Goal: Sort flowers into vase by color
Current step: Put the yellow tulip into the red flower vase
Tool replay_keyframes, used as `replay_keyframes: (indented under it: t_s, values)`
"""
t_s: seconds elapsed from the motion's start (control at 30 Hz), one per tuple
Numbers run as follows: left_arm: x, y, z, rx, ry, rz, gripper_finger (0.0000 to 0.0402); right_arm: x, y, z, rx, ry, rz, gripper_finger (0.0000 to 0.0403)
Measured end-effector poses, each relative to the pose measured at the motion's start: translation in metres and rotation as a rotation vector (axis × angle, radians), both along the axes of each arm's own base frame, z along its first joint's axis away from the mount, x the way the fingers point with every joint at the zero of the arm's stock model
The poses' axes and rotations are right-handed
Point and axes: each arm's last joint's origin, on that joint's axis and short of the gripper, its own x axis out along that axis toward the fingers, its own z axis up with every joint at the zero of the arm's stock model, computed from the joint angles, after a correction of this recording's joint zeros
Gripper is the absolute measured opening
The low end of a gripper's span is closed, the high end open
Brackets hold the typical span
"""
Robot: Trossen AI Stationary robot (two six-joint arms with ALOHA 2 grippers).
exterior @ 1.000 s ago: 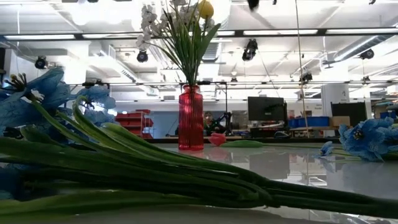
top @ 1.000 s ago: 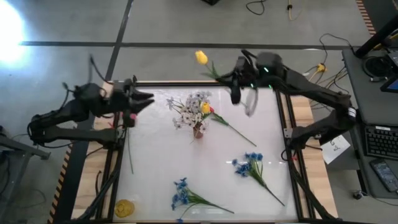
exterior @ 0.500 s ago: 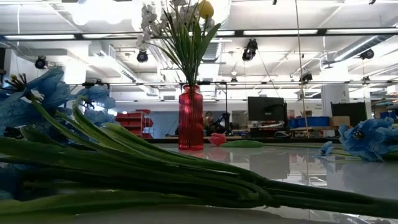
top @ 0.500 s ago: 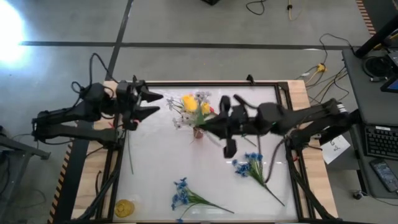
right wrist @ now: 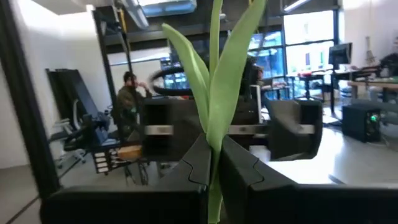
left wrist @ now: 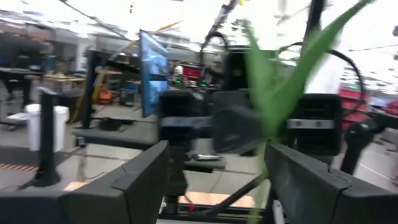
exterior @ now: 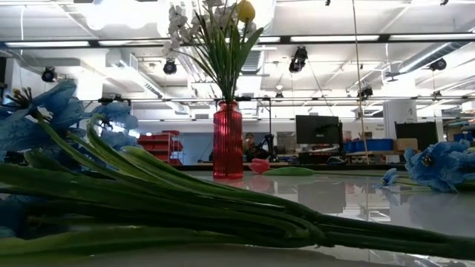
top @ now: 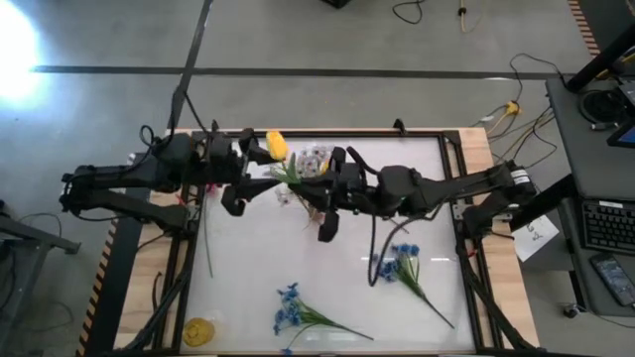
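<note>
- My right end effector (top: 319,188) is pinched on the stem of a yellow tulip (top: 277,146); its fingers (right wrist: 193,163) press the green stem between them, leaves rising straight above.
- The tulip's head sticks out past the fingertips, toward my left arm, above the vase (top: 316,209).
- My left end effector (top: 248,171) faces it with fingers (left wrist: 146,177) spread wide, holding nothing; the tulip's leaves sit just ahead of them.
- The red vase on the table (top: 248,268) already carries white sprays (exterior: 178,22) and a yellow bloom (exterior: 245,10).
- Blue flowers (top: 402,263) and a second blue bunch (top: 293,307) lie well apart from both end effectors.
</note>
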Motion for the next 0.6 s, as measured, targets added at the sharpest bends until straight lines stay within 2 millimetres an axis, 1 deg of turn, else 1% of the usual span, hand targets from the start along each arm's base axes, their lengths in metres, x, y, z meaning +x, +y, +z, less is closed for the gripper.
replay_keyframes:
  t_s: [0.2, 0.37, 0.5, 0.6]
  values:
    - [0.014, -0.002, 0.012, 0.028, -0.010, -0.040, 0.0248, 0.006, -0.010, -0.007, 0.003, 0.047, -0.026, 0.0012]
    - [0.015, -0.002, 0.026, 0.046, -0.050, -0.027, 0.0227, 0.006, -0.010, -0.008, -0.016, 0.064, -0.028, 0.0012]
    - [0.021, 0.000, 0.024, 0.046, -0.025, 0.000, 0.0197, 0.005, -0.010, -0.006, -0.031, 0.060, -0.023, 0.0012]
    - [0.026, 0.000, 0.022, 0.045, -0.005, -0.002, 0.0157, 0.004, -0.010, -0.006, -0.038, 0.059, -0.025, 0.0012]
